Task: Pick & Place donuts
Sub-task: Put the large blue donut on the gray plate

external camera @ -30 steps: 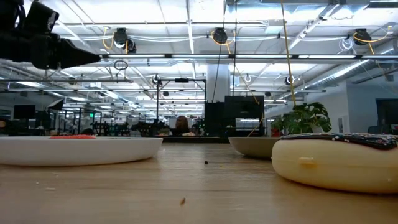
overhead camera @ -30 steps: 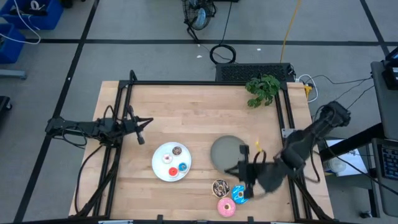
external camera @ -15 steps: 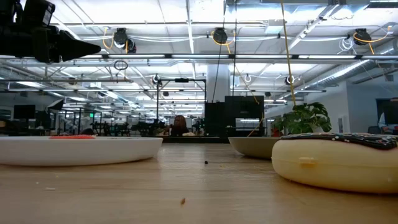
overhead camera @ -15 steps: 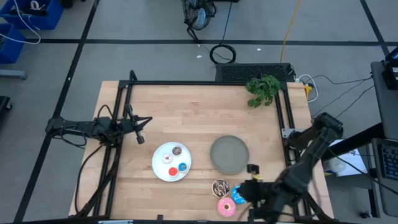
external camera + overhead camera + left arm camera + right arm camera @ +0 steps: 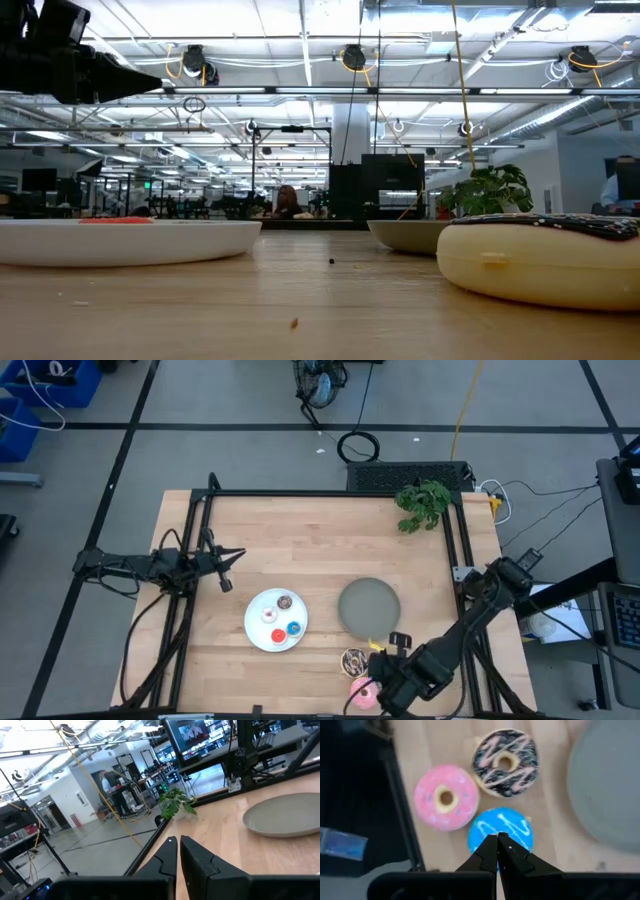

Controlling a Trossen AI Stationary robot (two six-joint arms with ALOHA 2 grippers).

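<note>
Your right tool [image 5: 497,837], fingers pressed together, hovers over the glossy blue-iced ring donut with pale squiggles [image 5: 500,830] near the wooden worktop's [image 5: 320,550] front edge. Beside it lie the pink-iced sprinkled donut [image 5: 446,797] and the chocolate donut with pink drizzle [image 5: 505,762]. Your left tool [image 5: 177,842], also closed, waits at the left.

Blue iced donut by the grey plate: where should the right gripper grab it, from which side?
Probably from straight above. The blue iced ring donut lies flat on the wooden table, directly below the shut right gripper. Open, then pinch one band of the ring, one finger in the hole, on the side away from the pink donut and chocolate donut close by.
</note>
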